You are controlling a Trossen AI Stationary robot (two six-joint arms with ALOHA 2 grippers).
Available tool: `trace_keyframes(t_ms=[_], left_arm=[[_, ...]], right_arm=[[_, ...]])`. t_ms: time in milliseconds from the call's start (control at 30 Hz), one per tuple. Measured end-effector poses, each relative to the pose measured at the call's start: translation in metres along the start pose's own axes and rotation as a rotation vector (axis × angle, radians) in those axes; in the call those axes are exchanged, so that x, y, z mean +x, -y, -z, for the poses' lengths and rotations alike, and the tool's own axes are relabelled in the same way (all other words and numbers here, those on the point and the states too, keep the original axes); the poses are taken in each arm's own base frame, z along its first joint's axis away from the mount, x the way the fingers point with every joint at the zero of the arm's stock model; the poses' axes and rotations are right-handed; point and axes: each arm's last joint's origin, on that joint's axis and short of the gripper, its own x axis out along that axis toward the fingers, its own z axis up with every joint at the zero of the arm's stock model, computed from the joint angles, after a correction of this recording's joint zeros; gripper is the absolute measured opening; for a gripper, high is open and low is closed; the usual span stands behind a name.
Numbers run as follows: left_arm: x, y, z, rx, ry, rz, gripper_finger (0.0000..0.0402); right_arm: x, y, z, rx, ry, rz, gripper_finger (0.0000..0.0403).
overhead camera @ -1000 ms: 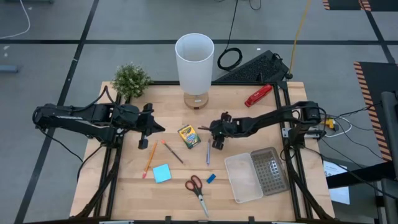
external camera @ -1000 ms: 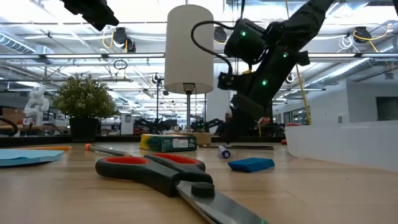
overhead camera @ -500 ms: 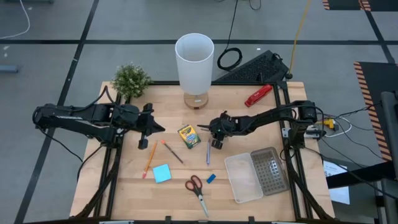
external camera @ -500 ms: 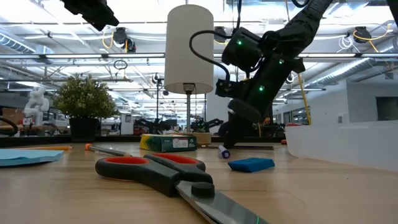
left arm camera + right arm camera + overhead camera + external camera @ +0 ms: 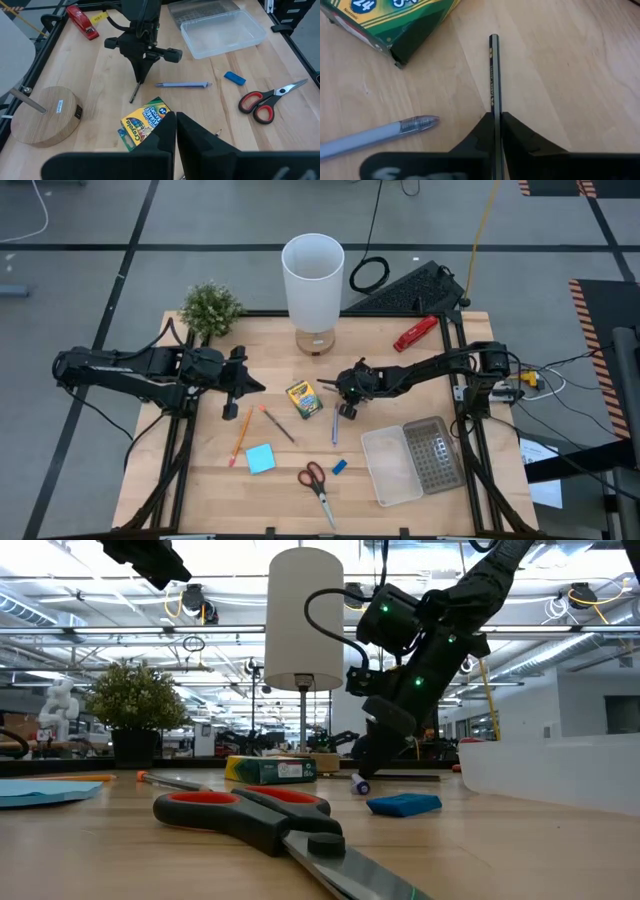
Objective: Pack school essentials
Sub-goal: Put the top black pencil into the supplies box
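School things spread across the wooden table

Crayon box (image 5: pixel 303 399) lies flat mid-table; a dark pencil (image 5: pixel 493 75) sits pinched in the right gripper (image 5: pixel 345 411), beside a blue pen (image 5: pixel 334 425); orange pencil (image 5: pixel 241 436), blue notepad (image 5: pixel 260 459), scissors (image 5: pixel 316 483), eraser (image 5: pixel 339 467) lie nearer the front edge

We see a wood table (image 5: pixel 390 360) on a grey floor (image 5: pixel 100 220) crossed by dark lines. White lamp (image 5: pixel 313 275) on a round wood base at the table's far edge, plant (image 5: pixel 210 308) at the far-left corner. Black cable coil (image 5: pixel 368 276) lies on the floor beyond. Low view: open hall, ceiling trusses (image 5: pixel 560 630), strip lights, bright windows.
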Motion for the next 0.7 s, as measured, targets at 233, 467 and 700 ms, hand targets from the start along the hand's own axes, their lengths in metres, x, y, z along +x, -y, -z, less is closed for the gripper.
trace_keyframes(t_ms=[233, 467, 700], left_arm=[[0.000, 0.000, 0.000, 0.000, 0.000, 0.000, 0.0017], [0.000, 0.000, 0.000, 0.000, 0.000, 0.001, 0.0017], [0.000, 0.000, 0.000, 0.001, 0.000, 0.001, 0.0017]], right_arm=[[-0.007, 0.001, -0.002, 0.003, 0.009, -0.001, 0.0019], [-0.011, 0.001, -0.005, 0.007, 0.030, -0.007, 0.0019], [-0.017, 0.000, -0.008, 0.041, 0.046, -0.015, 0.0019]])
